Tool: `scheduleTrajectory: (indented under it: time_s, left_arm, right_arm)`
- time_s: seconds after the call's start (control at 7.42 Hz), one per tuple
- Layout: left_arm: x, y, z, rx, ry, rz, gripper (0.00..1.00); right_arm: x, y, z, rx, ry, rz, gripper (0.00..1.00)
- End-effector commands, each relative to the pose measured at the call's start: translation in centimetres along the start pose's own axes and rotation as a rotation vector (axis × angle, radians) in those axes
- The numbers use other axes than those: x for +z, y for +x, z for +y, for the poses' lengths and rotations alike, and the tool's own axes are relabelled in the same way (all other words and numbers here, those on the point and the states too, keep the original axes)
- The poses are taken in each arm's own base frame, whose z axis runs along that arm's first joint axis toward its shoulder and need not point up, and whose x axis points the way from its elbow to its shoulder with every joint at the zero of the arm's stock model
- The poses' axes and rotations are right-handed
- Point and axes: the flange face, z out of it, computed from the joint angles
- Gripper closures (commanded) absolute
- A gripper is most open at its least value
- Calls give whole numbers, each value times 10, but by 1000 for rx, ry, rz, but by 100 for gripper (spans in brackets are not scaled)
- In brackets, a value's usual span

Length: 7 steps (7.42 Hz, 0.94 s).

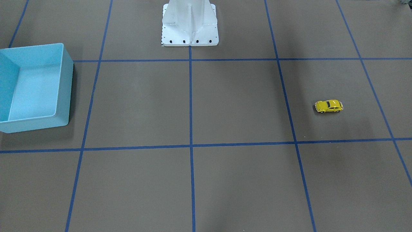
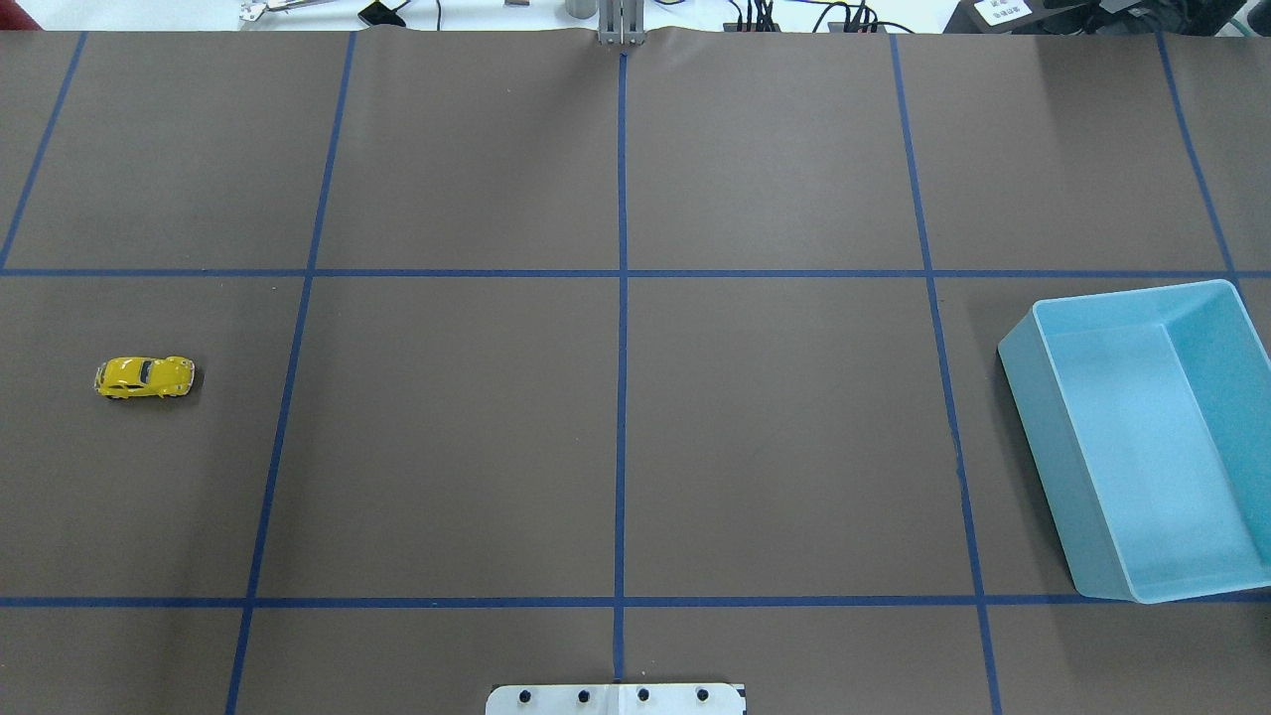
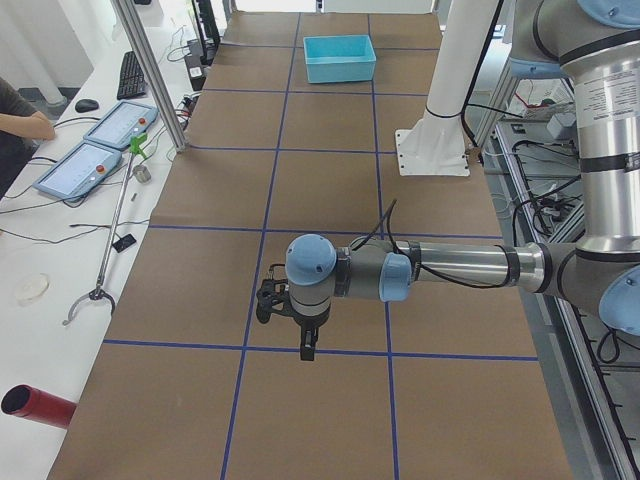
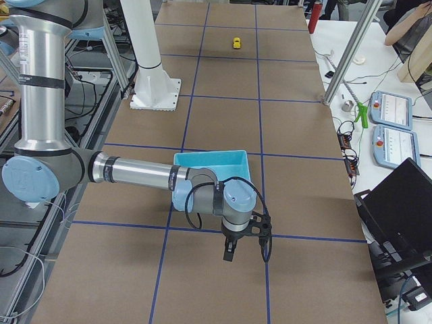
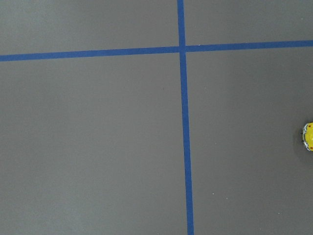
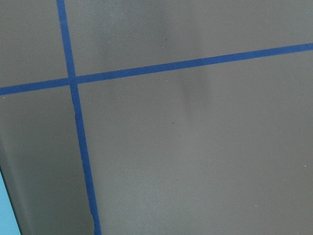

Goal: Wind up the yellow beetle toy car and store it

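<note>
The yellow beetle toy car (image 1: 328, 106) stands alone on the brown mat on my left side (image 2: 145, 377), far off in the exterior right view (image 4: 237, 42). Only its end shows at the right edge of the left wrist view (image 5: 308, 136). The light blue bin (image 2: 1043, 427) sits empty on my right side (image 1: 61, 80). My left gripper (image 3: 288, 325) hangs above the mat, and I cannot tell if it is open or shut. My right gripper (image 4: 246, 251) hangs beside the bin (image 4: 209, 158), and its state is also unclear.
The white robot pedestal (image 1: 190, 29) stands at the table's near middle edge (image 2: 616, 698). Blue tape lines divide the mat into squares. A side bench holds control tablets (image 3: 100, 140), a grabber tool and a red cylinder (image 3: 35, 405). An operator's arm rests there.
</note>
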Motion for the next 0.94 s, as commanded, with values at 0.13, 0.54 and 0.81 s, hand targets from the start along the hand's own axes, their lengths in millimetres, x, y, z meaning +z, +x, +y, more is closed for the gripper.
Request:
scheduleTrajectory:
  time_s: [0.13,0.54,0.81]
  left_arm:
    - [3,-2,6,-9,-9,8,0]
    - [4,-3,6,-13,-11,10,0]
    - [4,0,-3,0,-8,8,0]
  right_arm:
    - [0,0,0,0,1,0,0]
    - [0,0,0,0,1,0,0]
    - [0,0,0,0,1,0,0]
